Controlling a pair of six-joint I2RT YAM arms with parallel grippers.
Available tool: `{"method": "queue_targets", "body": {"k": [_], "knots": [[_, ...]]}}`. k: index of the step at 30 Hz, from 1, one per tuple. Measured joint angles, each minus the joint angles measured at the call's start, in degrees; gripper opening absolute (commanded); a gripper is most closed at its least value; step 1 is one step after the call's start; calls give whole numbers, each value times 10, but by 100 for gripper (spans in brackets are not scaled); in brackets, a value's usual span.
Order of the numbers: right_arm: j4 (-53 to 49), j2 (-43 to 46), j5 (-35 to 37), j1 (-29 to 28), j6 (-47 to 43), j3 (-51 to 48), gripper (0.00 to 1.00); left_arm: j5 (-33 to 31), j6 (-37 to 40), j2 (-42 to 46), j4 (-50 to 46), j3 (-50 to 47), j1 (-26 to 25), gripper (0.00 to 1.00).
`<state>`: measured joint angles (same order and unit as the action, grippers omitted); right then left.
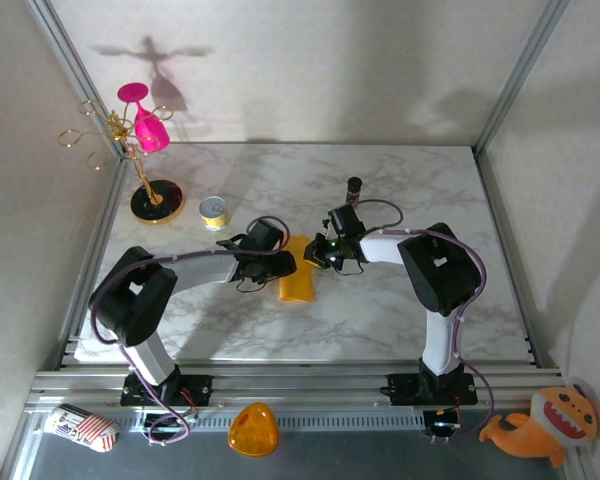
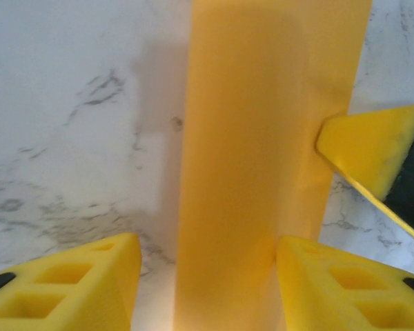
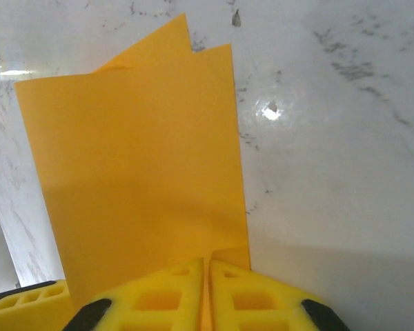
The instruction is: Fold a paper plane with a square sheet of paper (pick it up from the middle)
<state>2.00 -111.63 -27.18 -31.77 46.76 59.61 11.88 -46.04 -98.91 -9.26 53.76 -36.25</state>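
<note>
Roughly mid-fold. Paper (image 1: 298,283) lies flat at the centre of the table (image 1: 400,320) as a long doubled strip, not yet a dart. Left fingers (image 2: 69,283) are spread, straddling the strip, with one touching its edge. Right fingers (image 3: 165,296) look pinched together on the strip's edge. Judged step: setting a crease. Next move needs a corner lifted and turned to the centre line, with the strip held from sliding.

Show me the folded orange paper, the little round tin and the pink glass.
folded paper (image 1: 298,284), top external view, middle of its bare near half.
round tin (image 1: 214,210), top external view, centre of its top.
pink glass (image 1: 151,130), top external view, side of its bowl.
</note>
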Motion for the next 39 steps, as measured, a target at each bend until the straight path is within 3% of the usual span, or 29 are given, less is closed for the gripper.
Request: {"method": "queue_targets", "body": {"k": [10,18,39], "knots": [[-1,23,-9,5,4,-3,32,-32,-23,-21,-13,13,-6,41],[4,87,21,32,4,-29,34,-47,-66,-25,-10,12,-8,41],[3,87,36,38,-25,-38,34,-58,-71,-35,-14,17,-12,43]]}}
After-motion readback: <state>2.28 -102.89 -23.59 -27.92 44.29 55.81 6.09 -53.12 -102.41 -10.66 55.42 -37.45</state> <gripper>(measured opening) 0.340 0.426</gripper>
